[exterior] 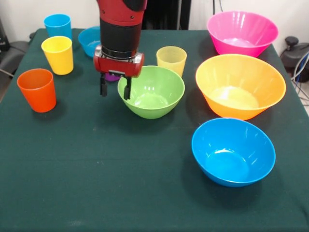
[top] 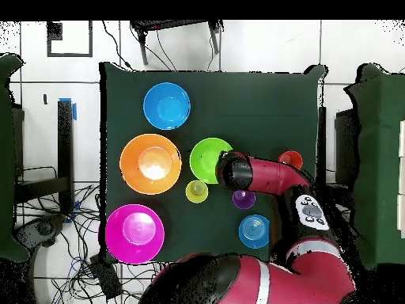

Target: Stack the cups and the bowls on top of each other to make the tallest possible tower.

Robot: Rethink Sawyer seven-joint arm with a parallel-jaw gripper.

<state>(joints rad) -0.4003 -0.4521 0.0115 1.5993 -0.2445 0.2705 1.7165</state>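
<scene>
The gripper (exterior: 114, 91) hangs with its 2 fingers spread and empty, just beside the green bowl (exterior: 152, 92) on the dark tabletop (exterior: 96, 183). Nothing is stacked. The orange cup (exterior: 37, 90) stands alone. The big orange-yellow bowl (exterior: 240, 86) sits near the blue bowl (exterior: 233, 151).

The gripper (exterior: 115, 91) hangs with fingers apart and empty over the table (exterior: 96, 183), the green bowl (exterior: 151, 92) touching-close at its 3 o'clock. The orange cup (exterior: 37, 90) stands near at 9, the purple cup (exterior: 112, 77) just behind at 12. Toward 6 lies bare cloth.
</scene>
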